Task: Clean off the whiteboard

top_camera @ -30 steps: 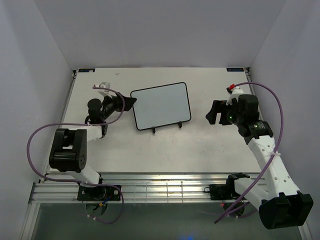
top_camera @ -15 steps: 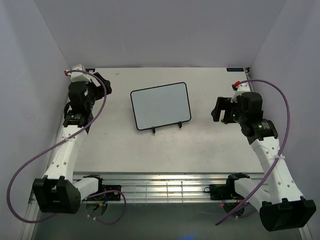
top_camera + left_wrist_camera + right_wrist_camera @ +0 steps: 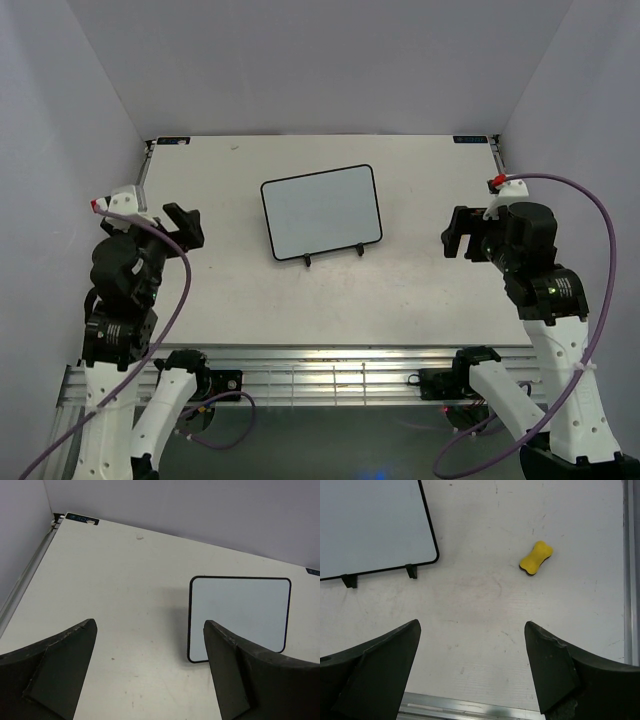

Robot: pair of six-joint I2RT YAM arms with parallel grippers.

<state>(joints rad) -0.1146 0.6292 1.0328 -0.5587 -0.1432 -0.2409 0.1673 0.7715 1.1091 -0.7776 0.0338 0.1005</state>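
Left pincer [image 3: 149, 625] and right pincer [image 3: 472, 625] wide open, empty, off the whiteboard [image 3: 321, 211]

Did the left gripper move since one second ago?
Yes. The left gripper went left, away from the whiteboard, which stayed in place.

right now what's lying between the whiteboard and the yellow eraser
Nothing. In the right wrist view the table between the whiteboard and the eraser is bare, apart from faint scuffs.

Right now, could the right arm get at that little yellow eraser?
Probably yes: the right gripper hangs open over the table, and the yellow eraser lies alone just ahead, with nothing between them.
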